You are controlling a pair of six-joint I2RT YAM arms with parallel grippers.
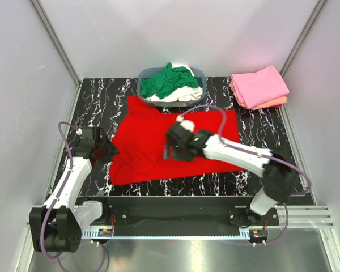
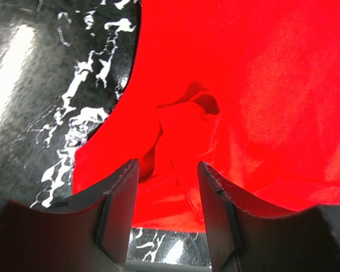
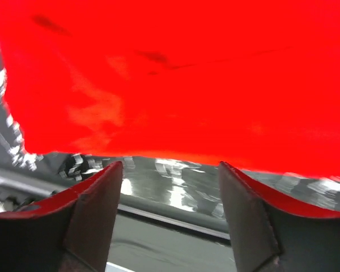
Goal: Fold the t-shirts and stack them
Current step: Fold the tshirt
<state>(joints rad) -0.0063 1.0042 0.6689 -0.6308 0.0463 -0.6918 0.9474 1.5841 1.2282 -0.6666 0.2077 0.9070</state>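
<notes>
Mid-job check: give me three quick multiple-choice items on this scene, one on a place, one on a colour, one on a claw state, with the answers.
1. Where does the folded pink stack lie?
A) far right corner of the table
B) near left corner
C) middle

2. What colour is the t-shirt spread flat?
A) green
B) red
C) white

3. How does the right claw stand?
A) shut on cloth
B) open, holding nothing
C) out of view

Answers:
1 A, it sits to the right of the basket at the far edge.
2 B, red cloth fills both wrist views.
3 B, its jaws stand apart with nothing between them.
</notes>
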